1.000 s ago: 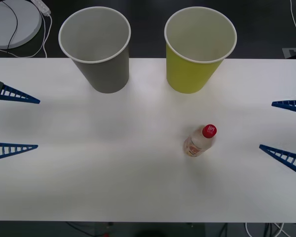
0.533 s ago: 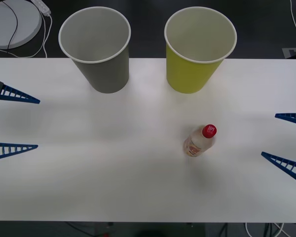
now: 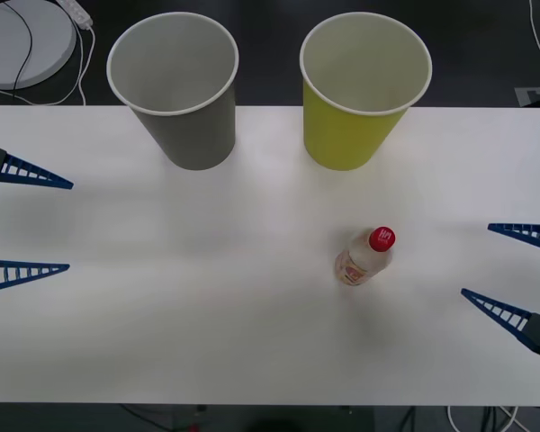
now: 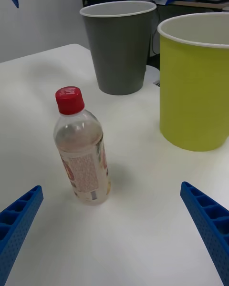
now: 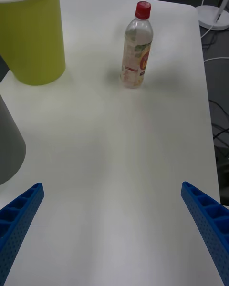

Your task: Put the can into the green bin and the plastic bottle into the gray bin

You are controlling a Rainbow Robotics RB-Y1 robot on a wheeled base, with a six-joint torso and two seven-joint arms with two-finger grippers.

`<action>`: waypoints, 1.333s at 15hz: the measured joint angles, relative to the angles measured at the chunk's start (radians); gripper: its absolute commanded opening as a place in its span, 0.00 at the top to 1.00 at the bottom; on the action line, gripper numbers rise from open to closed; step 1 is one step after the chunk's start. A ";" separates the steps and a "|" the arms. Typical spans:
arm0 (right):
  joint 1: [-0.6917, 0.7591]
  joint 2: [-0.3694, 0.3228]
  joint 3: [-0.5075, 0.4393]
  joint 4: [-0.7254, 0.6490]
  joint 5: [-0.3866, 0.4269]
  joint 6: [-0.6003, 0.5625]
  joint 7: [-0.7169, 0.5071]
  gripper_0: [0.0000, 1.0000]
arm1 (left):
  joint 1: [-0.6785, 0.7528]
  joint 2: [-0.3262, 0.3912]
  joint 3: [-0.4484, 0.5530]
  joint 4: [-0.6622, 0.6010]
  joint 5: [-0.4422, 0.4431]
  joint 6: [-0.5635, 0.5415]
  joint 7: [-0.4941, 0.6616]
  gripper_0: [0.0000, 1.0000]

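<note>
Since the earlier frame, the right gripper [image 3: 504, 265] has been shifted lower at the right edge, fingers spread apart. At centre right the plastic bottle [image 3: 364, 257] is seen upright on the white table [image 3: 207, 297], below the green bin [image 3: 360, 90]; the gray bin [image 3: 178, 90] is at upper left. The left gripper [image 3: 36, 220] is held apart at the left edge

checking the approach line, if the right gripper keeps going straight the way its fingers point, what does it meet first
Most likely the plastic bottle. The right gripper is open and points across the table at it, with bare tabletop between. The gray bin and green bin stand farther back.
</note>
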 measured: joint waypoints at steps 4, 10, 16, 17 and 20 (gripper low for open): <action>-0.075 0.007 0.099 0.085 -0.022 0.013 0.027 0.00 | 0.000 0.000 0.000 0.000 0.000 0.000 0.000 0.00; -0.143 0.007 0.194 0.093 -0.021 0.048 0.034 0.00 | 0.000 0.000 0.000 0.000 0.000 0.000 0.000 0.00; -0.217 0.007 0.270 0.093 0.006 0.088 0.063 0.00 | 0.000 0.000 0.000 0.000 0.000 0.000 0.000 0.00; -0.228 0.008 0.283 0.093 0.011 0.095 0.070 0.00 | 0.000 0.000 0.000 0.000 0.000 0.000 0.000 0.00; -0.263 0.008 0.327 0.093 0.033 0.121 0.079 0.00 | 0.000 0.000 0.000 0.000 0.000 0.000 0.000 0.00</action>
